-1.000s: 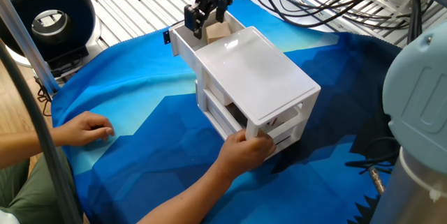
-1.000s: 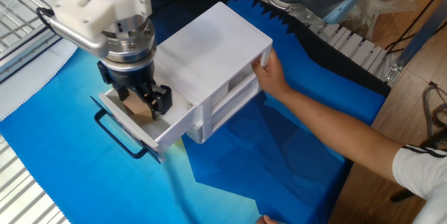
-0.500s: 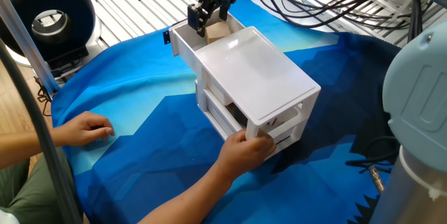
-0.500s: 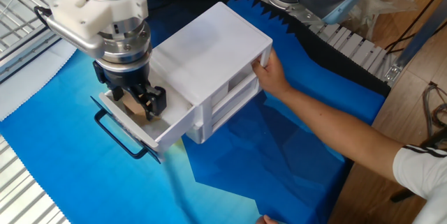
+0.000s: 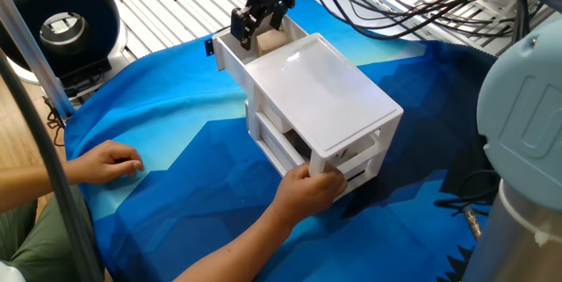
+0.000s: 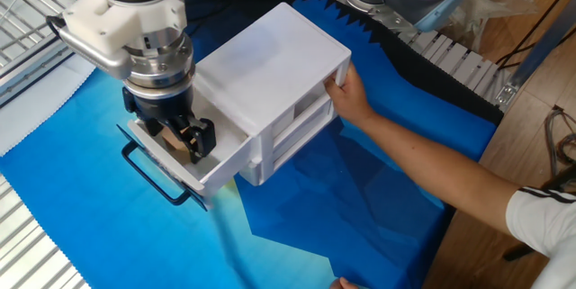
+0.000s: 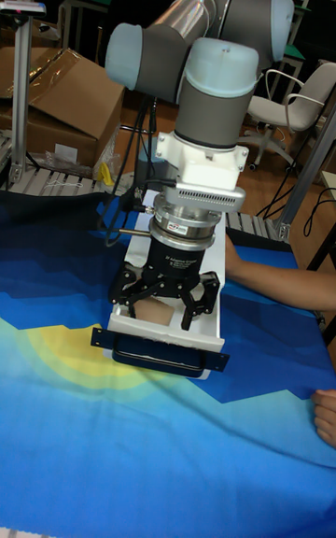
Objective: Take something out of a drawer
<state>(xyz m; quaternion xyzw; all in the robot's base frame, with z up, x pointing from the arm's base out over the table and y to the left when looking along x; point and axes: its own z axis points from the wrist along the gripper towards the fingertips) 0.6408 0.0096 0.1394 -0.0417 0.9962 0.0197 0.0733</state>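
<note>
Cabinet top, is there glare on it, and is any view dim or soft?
One fixed view: soft ceiling-light glare on the white cabinet top. The other fixed view: even light, matte top, no glare. Tall fixed view: dimmer and slightly soft, with the tan cube shaded between the fingers.

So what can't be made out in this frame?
- Whether the left gripper finger touches the tan cube: the fingers straddle it and only its right side shows a gap, in the tall fixed view.
- Most of the cube: covered by the gripper in the other fixed view.
- Lower drawers' contents: hidden by the white cabinet and the person's hand.
</note>
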